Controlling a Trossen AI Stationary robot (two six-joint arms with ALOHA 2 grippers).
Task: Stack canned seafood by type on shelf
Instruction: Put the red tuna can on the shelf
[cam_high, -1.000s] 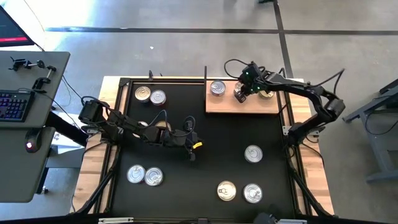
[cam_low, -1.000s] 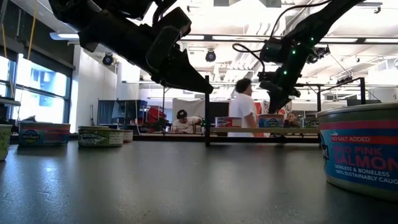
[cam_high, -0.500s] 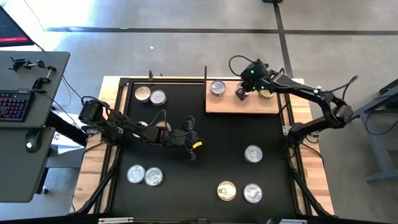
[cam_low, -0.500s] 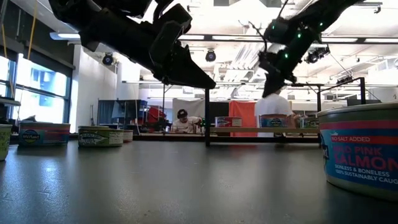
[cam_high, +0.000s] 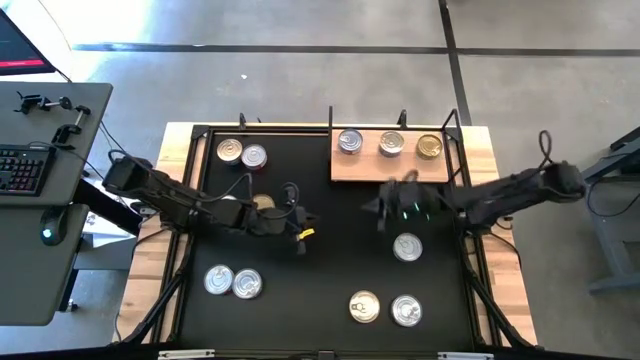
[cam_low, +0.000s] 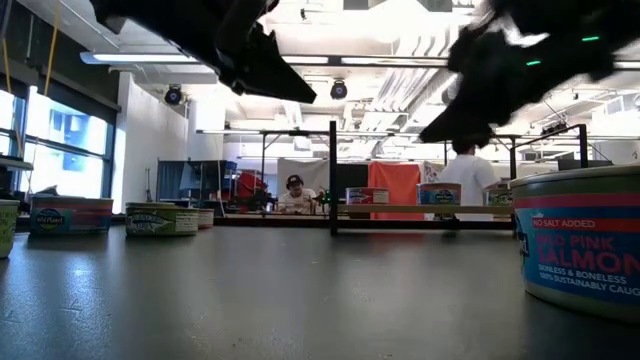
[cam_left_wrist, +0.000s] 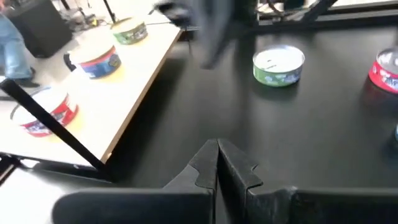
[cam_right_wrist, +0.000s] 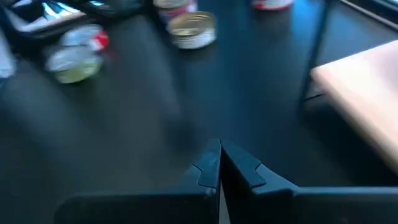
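Note:
The light-brown shelf board (cam_high: 390, 165) lies at the table's far right and carries three cans in a row: a silver-topped one (cam_high: 350, 142), a silver-topped one (cam_high: 391, 144) and a gold-topped one (cam_high: 428, 146). My right gripper (cam_high: 378, 210) is shut and empty over the black table, just near of the shelf; its shut fingers show in the right wrist view (cam_right_wrist: 219, 158). My left gripper (cam_high: 300, 226) is shut and empty over the table's middle, as the left wrist view (cam_left_wrist: 217, 158) shows. A silver-topped can (cam_high: 407, 246) stands just near-right of my right gripper.
Loose cans stand on the black table: two at the far left (cam_high: 241, 153), a gold-topped one (cam_high: 262, 203) partly under my left arm, two at the near left (cam_high: 232, 282), and a gold (cam_high: 364, 306) and a silver one (cam_high: 406, 311) at the near right. A black upright post (cam_high: 331, 125) stands at the shelf's left end.
My right gripper has left the middle can on the shelf and swung quickly toward the table's near edge and up, off the shelf and over the black table. That can now stands free on the board. My left gripper has risen slightly.

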